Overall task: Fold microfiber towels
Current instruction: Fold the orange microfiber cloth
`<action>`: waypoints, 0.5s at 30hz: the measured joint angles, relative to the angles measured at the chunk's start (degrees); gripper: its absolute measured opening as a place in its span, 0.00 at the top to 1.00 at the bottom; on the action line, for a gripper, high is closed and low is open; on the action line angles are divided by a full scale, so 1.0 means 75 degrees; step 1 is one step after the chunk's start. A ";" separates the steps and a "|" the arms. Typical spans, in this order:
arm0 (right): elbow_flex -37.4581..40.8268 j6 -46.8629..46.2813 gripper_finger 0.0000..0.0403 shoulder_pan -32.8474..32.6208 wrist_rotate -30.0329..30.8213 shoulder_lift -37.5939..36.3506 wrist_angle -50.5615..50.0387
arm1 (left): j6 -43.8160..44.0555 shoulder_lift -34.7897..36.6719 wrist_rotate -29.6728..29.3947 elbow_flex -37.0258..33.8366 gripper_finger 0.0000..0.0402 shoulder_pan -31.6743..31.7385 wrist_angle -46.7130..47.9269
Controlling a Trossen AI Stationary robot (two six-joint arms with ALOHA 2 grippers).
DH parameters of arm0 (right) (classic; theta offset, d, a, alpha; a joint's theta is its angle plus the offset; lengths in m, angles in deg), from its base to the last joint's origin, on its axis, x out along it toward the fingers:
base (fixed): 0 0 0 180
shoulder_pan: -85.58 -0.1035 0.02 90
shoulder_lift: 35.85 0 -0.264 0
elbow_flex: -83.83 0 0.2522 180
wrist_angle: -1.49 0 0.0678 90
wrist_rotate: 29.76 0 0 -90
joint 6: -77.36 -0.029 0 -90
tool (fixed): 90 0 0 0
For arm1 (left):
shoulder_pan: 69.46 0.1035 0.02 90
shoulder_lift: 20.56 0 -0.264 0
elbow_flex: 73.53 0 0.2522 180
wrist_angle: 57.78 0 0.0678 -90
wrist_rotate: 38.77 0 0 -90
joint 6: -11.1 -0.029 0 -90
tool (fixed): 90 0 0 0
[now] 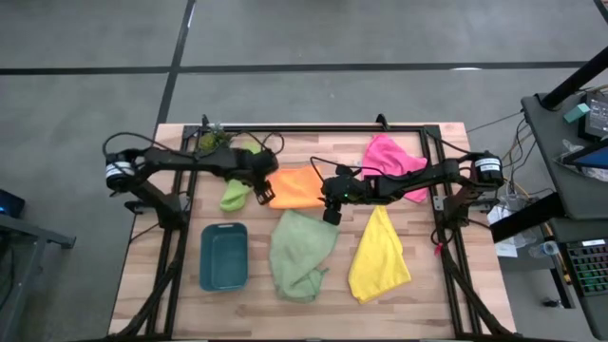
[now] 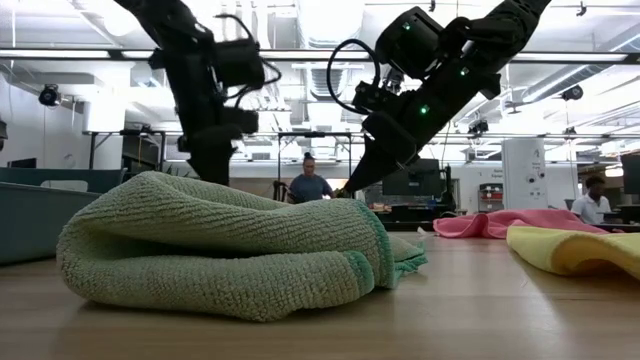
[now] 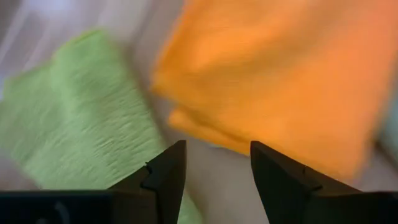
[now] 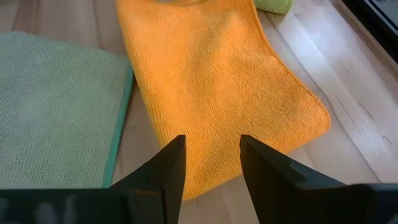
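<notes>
An orange towel (image 1: 294,187) lies flat at the table's middle, with layered edges (image 3: 186,118) showing in the left wrist view. My left gripper (image 1: 263,193) hangs open above the towel's left edge (image 3: 217,146), between it and a crumpled lime green towel (image 1: 236,193). My right gripper (image 1: 330,211) stands open over the towel's right part (image 4: 211,140), with nothing between its fingers. A pale sage green towel (image 1: 299,252) lies bunched near the front, a yellow one (image 1: 380,255) to its right, and a pink one (image 1: 394,161) at the far right.
A teal tray (image 1: 224,255) stands at the front left. A small potted plant (image 1: 211,141) sits at the far left corner. A black frame (image 1: 313,130) runs along the table's far edge and down both sides. In the low view the sage towel (image 2: 220,245) hides the orange one.
</notes>
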 joint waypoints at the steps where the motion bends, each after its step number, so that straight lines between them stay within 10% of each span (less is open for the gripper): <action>1: 0.0000 0.0000 0.65 -0.0003 0.0000 0.0000 0.0011 | -0.0191 0.0008 0.0086 -0.0004 0.59 -0.0144 -0.0050; 15: 0.0000 0.0090 0.93 0.0020 -0.0023 0.0138 0.0989 | -0.0990 -0.0413 0.0751 -0.0592 0.59 -0.0982 -0.1713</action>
